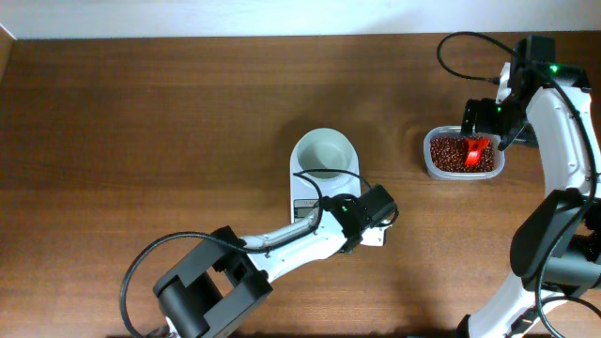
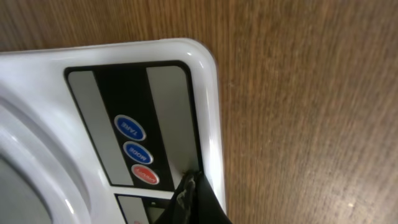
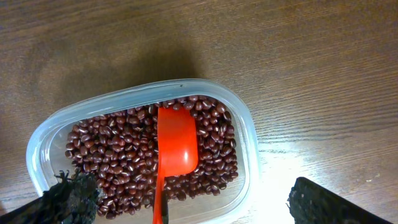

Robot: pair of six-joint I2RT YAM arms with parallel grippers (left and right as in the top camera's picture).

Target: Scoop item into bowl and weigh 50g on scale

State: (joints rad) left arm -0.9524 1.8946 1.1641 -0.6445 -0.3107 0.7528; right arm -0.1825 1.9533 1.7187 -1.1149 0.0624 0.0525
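On the wooden counter (image 1: 141, 122) sits a white scale (image 1: 302, 199) carrying the white bowl (image 1: 324, 153). The left end effector (image 2: 190, 190), fingers pressed together, is at the scale's button panel. Well to the right, a clear tub (image 3: 245, 124) sits under the right end effector (image 3: 196, 198), whose fingers are spread wide. In the tub, a red scoop (image 3: 177, 140) lies on the beans (image 3: 112, 149).

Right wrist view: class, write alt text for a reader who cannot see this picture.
A red scoop lies on small reddish-brown beans in a clear rounded plastic tub on a wooden table. The right gripper is open, its dark fingers at the frame's lower corners, clear of the scoop's handle.
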